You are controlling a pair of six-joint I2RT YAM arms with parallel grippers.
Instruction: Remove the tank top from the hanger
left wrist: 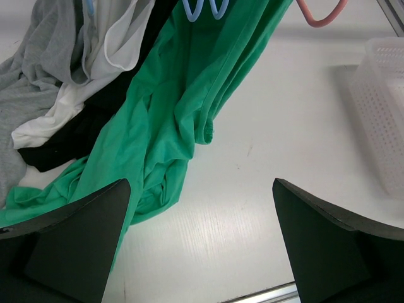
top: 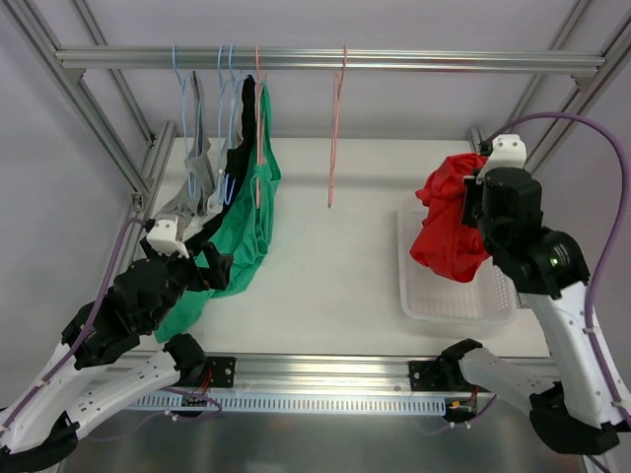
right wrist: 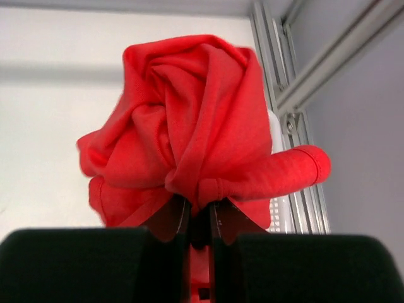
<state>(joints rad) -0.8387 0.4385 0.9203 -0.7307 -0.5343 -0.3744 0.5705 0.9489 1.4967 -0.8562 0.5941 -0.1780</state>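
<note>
A red tank top (top: 449,219) is bunched in my right gripper (top: 471,212), held above the white basket (top: 454,296). In the right wrist view my right gripper (right wrist: 199,211) is shut on the red tank top (right wrist: 183,120). An empty pink hanger (top: 336,128) hangs from the top rail. My left gripper (top: 212,268) is open and empty, raised beside a green garment (top: 246,232). In the left wrist view my left gripper (left wrist: 201,246) hovers over the table, the green garment (left wrist: 177,120) just beyond its left finger.
Grey, white and black garments (top: 212,182) hang on blue hangers (top: 229,89) from the rail (top: 325,59) at the left, their hems on the table. The basket also shows in the left wrist view (left wrist: 385,120). Frame posts stand at both back corners.
</note>
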